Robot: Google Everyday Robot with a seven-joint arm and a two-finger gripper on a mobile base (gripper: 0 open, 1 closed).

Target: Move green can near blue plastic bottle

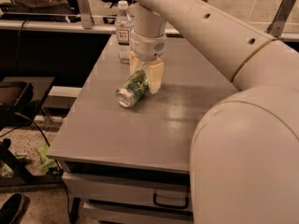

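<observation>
The green can [131,89] lies on its side on the grey table [140,134], silver end toward the front left. The blue plastic bottle [123,31], clear with a white cap and label, stands upright at the table's far left edge, behind the can. My gripper [145,72] points down over the can's far end. Its pale fingers [156,76] are closing in on that end from both sides. The can still rests on the table. The gripper's wrist stands just right of the bottle, close to it.
My large white arm [243,125] fills the right side and hides that part of the table. A drawer handle [170,202] shows under the table's front edge. A pale metal rail runs behind the table, and cables lie on the floor at left.
</observation>
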